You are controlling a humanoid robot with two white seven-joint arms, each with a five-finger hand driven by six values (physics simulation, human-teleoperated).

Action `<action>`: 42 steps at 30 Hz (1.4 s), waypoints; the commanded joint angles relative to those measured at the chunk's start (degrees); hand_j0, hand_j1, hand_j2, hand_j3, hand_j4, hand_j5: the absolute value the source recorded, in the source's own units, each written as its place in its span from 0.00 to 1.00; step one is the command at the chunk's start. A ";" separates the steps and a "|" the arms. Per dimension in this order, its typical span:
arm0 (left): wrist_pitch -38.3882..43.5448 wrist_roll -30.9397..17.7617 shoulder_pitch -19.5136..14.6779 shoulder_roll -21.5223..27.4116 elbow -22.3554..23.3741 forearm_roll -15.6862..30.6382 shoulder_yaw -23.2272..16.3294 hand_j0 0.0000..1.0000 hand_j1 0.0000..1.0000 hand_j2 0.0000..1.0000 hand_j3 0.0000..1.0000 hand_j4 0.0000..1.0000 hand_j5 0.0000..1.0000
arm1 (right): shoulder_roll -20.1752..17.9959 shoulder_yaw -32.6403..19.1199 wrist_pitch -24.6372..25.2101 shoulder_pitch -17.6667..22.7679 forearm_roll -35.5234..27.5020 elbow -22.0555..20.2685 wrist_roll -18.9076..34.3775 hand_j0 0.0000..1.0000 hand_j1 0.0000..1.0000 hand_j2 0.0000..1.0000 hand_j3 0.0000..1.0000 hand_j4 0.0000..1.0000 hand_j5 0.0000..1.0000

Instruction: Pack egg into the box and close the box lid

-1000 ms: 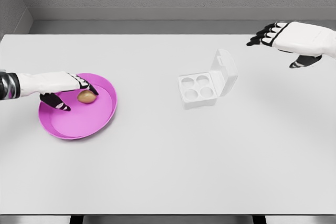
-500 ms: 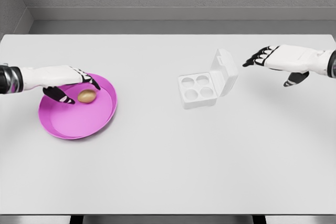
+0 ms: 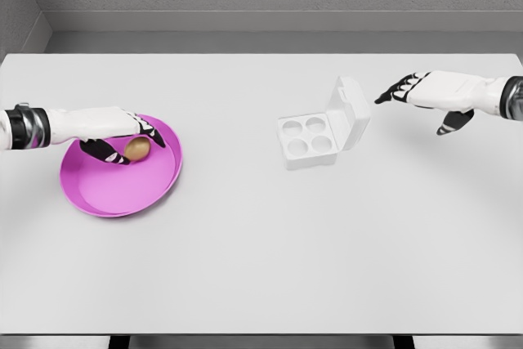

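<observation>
So the small brown egg (image 3: 137, 149) sits in the round pink plastic plate (image 3: 122, 190), way left of the white four-cup egg box (image 3: 309, 140) with its lid up. Left hand (image 3: 114, 132) cups the egg, fingers not clearly clamped. Right hand (image 3: 425, 91) hovers just right of the box, fingers spread.
</observation>
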 commanded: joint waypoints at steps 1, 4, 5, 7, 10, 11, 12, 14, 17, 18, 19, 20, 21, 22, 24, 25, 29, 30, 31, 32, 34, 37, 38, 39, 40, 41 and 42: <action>0.13 0.01 0.00 0.03 -0.04 0.33 -0.02 0.73 0.73 0.73 0.73 0.73 0.73 | 0.14 0.13 0.15 0.00 -0.24 0.34 -0.02 1.00 1.00 1.00 1.00 1.00 1.00; 0.13 0.01 0.18 0.03 -0.04 0.33 -0.02 0.70 0.70 0.70 0.70 0.70 0.70 | 0.05 0.31 0.15 -0.44 -0.24 0.34 -0.02 1.00 1.00 1.00 1.00 1.00 1.00; 0.13 -0.08 0.18 0.03 -0.04 0.33 -0.02 0.68 0.68 0.68 0.68 0.68 0.68 | 0.14 0.31 0.15 -0.44 -0.24 0.17 -0.02 1.00 1.00 1.00 1.00 1.00 1.00; 0.13 -0.60 0.35 -0.06 -0.21 0.33 -0.28 0.66 0.66 0.66 0.66 0.66 0.66 | 0.05 0.31 0.15 -0.88 -0.24 0.17 -0.02 1.00 1.00 1.00 1.00 1.00 1.00; 0.13 -0.60 0.35 -0.06 -0.30 0.33 -0.54 0.57 0.57 0.57 0.57 0.57 0.57 | -0.12 0.31 0.15 -1.05 -0.24 0.17 -0.02 1.00 1.00 1.00 1.00 1.00 1.00; 0.13 -0.60 0.35 -0.06 -0.39 0.33 -0.54 0.54 0.54 0.54 0.54 0.54 0.54 | -0.21 0.31 0.15 -1.05 -0.24 0.17 -0.02 1.00 1.00 1.00 1.00 1.00 1.00; 0.13 -0.69 0.35 0.03 -0.39 0.33 -0.54 0.52 0.52 0.52 0.52 0.52 0.52 | -0.21 0.39 0.15 -0.97 -0.24 0.17 -0.02 1.00 1.00 1.00 1.00 1.00 1.00; 0.13 -0.61 0.35 -0.06 -0.39 0.33 -0.46 0.48 0.48 0.48 0.48 0.48 0.48 | -0.30 0.31 0.15 -0.97 -0.33 -0.01 -0.02 1.00 1.00 1.00 1.00 1.00 1.00; 0.13 -0.69 0.35 -0.06 -0.39 0.33 -0.54 0.41 0.41 0.41 0.41 0.41 0.41 | -0.56 0.31 0.15 -0.97 -0.33 -0.19 -0.02 1.00 1.00 1.00 1.00 1.00 1.00; 0.13 -0.60 0.35 -0.06 -0.39 0.33 -0.54 0.39 0.39 0.39 0.39 0.39 0.39 | -0.65 0.31 0.15 -0.97 -0.33 -0.19 -0.02 1.00 1.00 1.00 1.00 1.00 1.00; 0.13 -0.69 0.35 -0.06 -0.39 0.33 -0.54 0.37 0.37 0.37 0.37 0.37 0.37 | -0.65 0.31 0.15 -0.97 -0.33 -0.19 -0.02 1.00 1.00 1.00 1.00 1.00 1.00; 0.13 -0.69 0.35 -0.06 -0.39 0.33 -0.54 0.35 0.35 0.35 0.35 0.35 0.35 | -0.65 0.31 0.15 -0.97 -0.33 -0.19 -0.02 1.00 1.00 1.00 1.00 1.00 1.00; 0.13 -0.69 0.35 -0.06 -0.48 0.33 -0.54 0.35 0.35 0.35 0.35 0.35 0.35 | -0.65 0.31 0.15 -0.97 -0.33 -0.27 -0.02 1.00 1.00 1.00 1.00 1.00 1.00; 0.13 -0.69 0.35 -0.06 -0.48 0.33 -0.54 0.34 0.34 0.34 0.34 0.34 0.34 | -0.65 0.31 0.15 -0.97 -0.33 -0.27 -0.02 1.00 1.00 1.00 1.00 1.00 1.00; 0.13 -0.60 0.26 -0.06 -0.65 0.42 -0.54 0.33 0.33 0.33 0.33 0.33 0.33 | -0.65 0.31 0.15 -0.88 -0.33 -0.36 -0.02 1.00 1.00 1.00 1.00 1.00 1.00; 0.13 -0.60 0.18 0.03 -1.09 0.42 -0.54 0.33 0.33 0.33 0.33 0.33 0.33 | -0.65 0.31 0.15 -0.88 -0.33 -0.27 -0.02 1.00 1.00 1.00 1.00 1.00 1.00; 0.13 -0.52 -0.26 0.56 -9.18 0.95 -0.54 0.32 0.32 0.32 0.32 0.32 0.32 | -0.65 0.31 0.15 -0.79 -0.33 -0.36 -0.02 1.00 1.00 1.00 1.00 1.00 1.00; 0.13 -0.52 -0.26 0.21 -10.14 0.95 -0.46 0.30 0.30 0.30 0.30 0.30 0.30 | -0.65 0.31 0.15 -0.79 -0.33 -0.36 -0.02 1.00 1.00 1.00 1.00 1.00 1.00; 0.13 -0.52 -0.44 -0.05 -10.32 0.86 -0.54 0.29 0.29 0.29 0.29 0.29 0.29 | -0.65 0.31 0.15 -0.79 -0.33 -0.36 -0.02 1.00 1.00 1.00 1.00 1.00 1.00; 0.13 -0.52 -0.62 -0.23 -10.58 0.86 -0.54 0.29 0.29 0.29 0.29 0.29 0.29 | -0.65 0.31 0.15 -0.70 -0.33 -0.36 -0.02 1.00 1.00 1.00 1.00 1.00 1.00; 0.13 -0.52 -1.32 -1.20 -10.67 0.86 -0.46 0.27 0.27 0.27 0.27 0.27 0.27 | -0.65 0.31 0.15 -0.70 -0.42 -0.36 -0.02 1.00 1.00 1.00 1.00 1.00 1.00; 0.13 -0.52 -1.67 -2.87 -10.67 0.86 -0.54 0.26 0.26 0.26 0.26 0.26 0.26 | -0.65 0.22 0.15 -0.79 -0.51 -0.45 -0.02 1.00 1.00 1.00 1.00 1.00 1.00; 0.13 -0.52 -1.76 -3.92 -10.58 0.68 -0.54 0.26 0.26 0.26 0.26 0.26 0.26 | -0.65 0.22 0.15 -0.79 -0.51 -0.45 -0.02 1.00 1.00 1.00 1.00 1.00 1.00; 0.13 -0.60 -1.85 -4.62 -10.58 0.60 -0.54 0.26 0.26 0.26 0.26 0.26 0.26 | -0.65 0.22 0.15 -0.79 -0.51 -0.45 -0.02 1.00 1.00 1.00 1.00 1.00 1.00; 0.13 -0.60 -1.93 -5.50 -10.58 0.51 -0.54 0.26 0.26 0.26 0.26 0.26 0.26 | -0.65 0.22 0.15 -0.79 -0.51 -0.45 -0.02 1.00 1.00 1.00 1.00 1.00 1.00; 0.13 -0.69 -1.93 -6.73 -10.41 0.33 -0.63 0.26 0.26 0.26 0.26 0.26 0.26 | -0.65 0.22 0.15 -0.79 -0.51 -0.45 -0.02 1.00 1.00 1.00 1.00 1.00 1.00; 0.13 -0.87 -2.37 -7.44 -10.32 0.24 -1.77 0.26 0.26 0.26 0.26 0.26 0.26 | -0.65 0.22 0.15 -0.79 -0.51 -0.45 -0.02 1.00 1.00 1.00 1.00 1.00 1.00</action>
